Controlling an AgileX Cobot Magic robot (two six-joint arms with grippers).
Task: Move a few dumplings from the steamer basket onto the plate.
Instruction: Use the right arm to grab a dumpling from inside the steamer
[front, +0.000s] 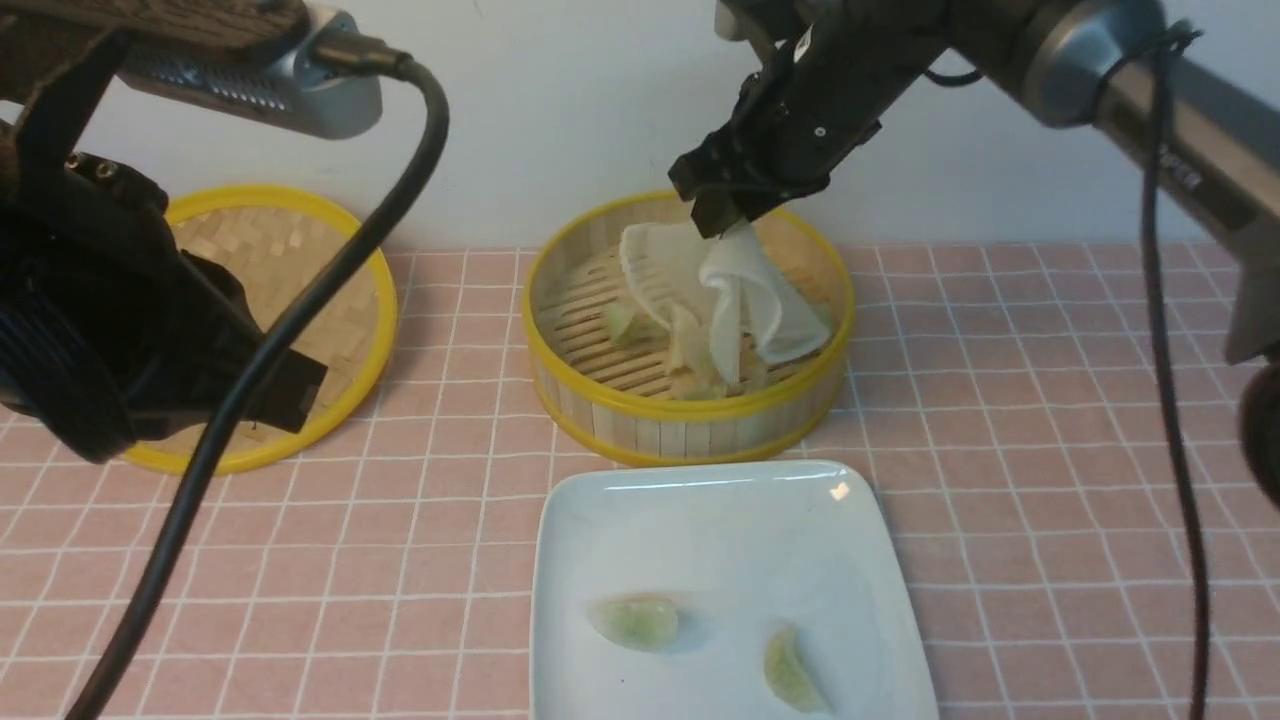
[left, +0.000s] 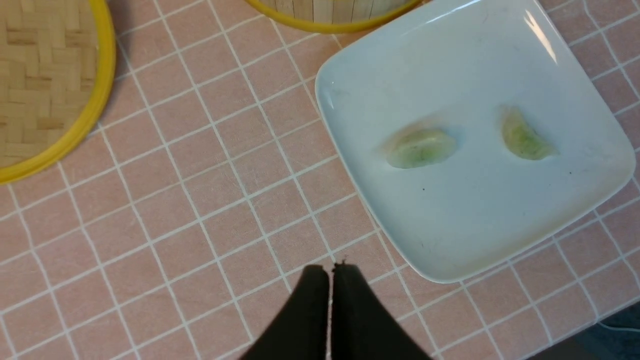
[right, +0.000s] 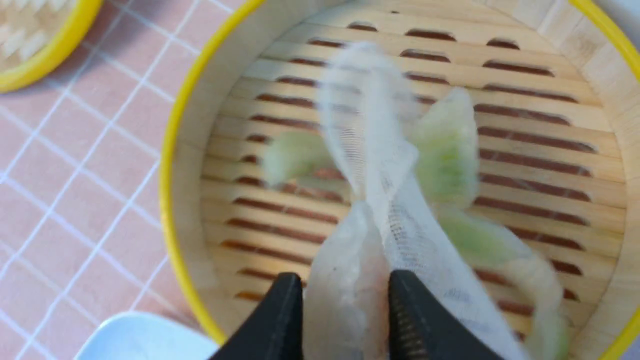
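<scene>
The steamer basket (front: 690, 415) stands behind the white plate (front: 700, 520). My right gripper (front: 725, 222) hangs over the basket, shut on the thin mesh liner sheet. The sheet (front: 745, 290) is lifted and hangs folded from the fingers. Pale green dumplings (right: 295, 155) (right: 447, 150) (right: 475, 240) lie on the slatted floor (right: 540, 165), partly under the liner (right: 370, 140). Two green dumplings (front: 633, 620) (front: 790, 672) rest on the plate (left: 450, 225), where the left wrist view also shows them (left: 419, 147) (left: 525, 141). My left gripper (left: 331, 270) is shut and empty above the tiles, beside the plate.
The woven bamboo lid (front: 300, 300) with its yellow rim lies at the back left, partly behind my left arm (front: 120, 330). A pink checked cloth (front: 1000, 400) covers the table. A black cable (front: 300, 330) crosses in front of the lid.
</scene>
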